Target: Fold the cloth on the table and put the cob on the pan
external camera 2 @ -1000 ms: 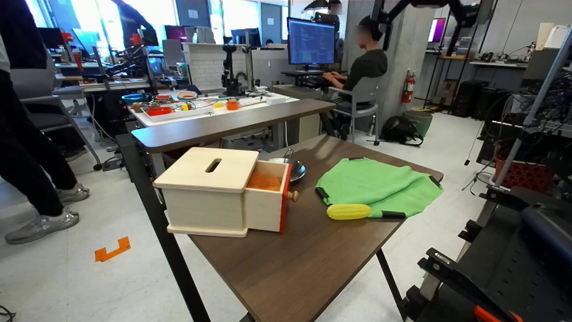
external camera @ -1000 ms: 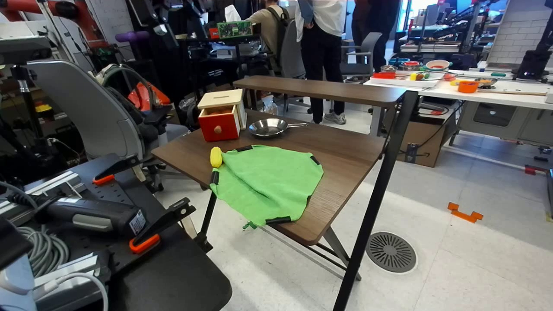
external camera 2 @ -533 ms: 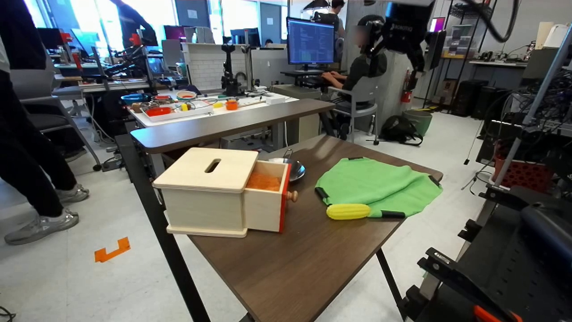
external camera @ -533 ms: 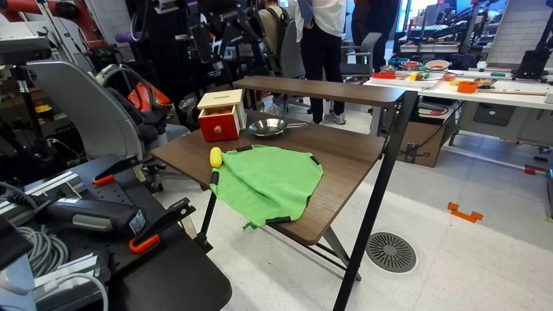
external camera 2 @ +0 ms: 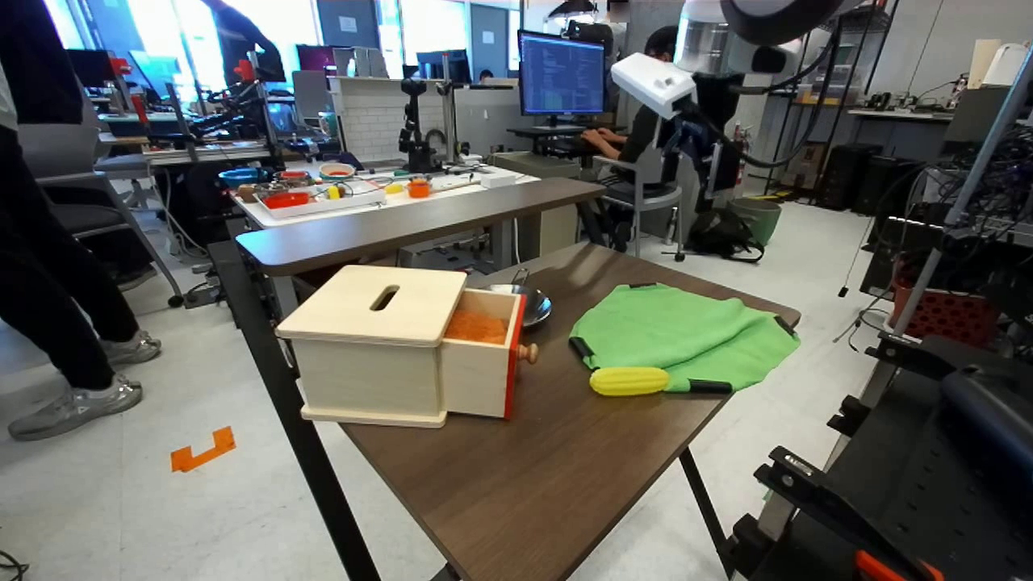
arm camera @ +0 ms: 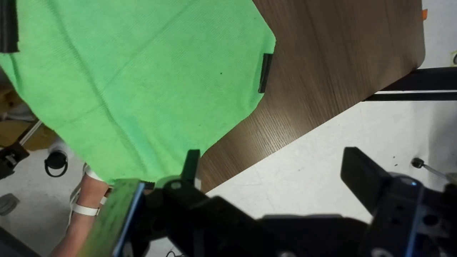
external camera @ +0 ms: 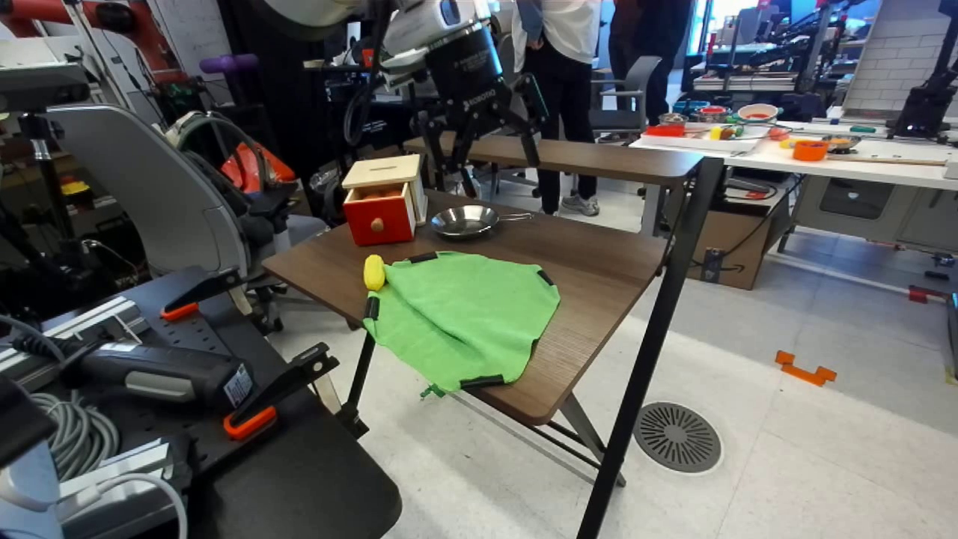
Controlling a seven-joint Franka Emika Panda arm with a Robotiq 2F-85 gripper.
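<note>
Brown wood-grain counter (external camera: 599,247) spreads lower than the gripper (arm camera: 273,167), whose fingers (arm camera: 362,176) stand wide apart, pale floor (arm camera: 303,171) showing between them in the wrist view. Below the gripper and to one side of it, the cloth (arm camera: 150,78) lies spread out, partly past the counter's edge, with the cob (external camera 2: 629,382) at its border, well apart from the fingers in both exterior views. Also lower than the gripper, the pan (external camera: 464,221) sits on the counter just beside the box (external camera 2: 363,371), whose drawer (external camera: 379,222) stands pulled partly out.
</note>
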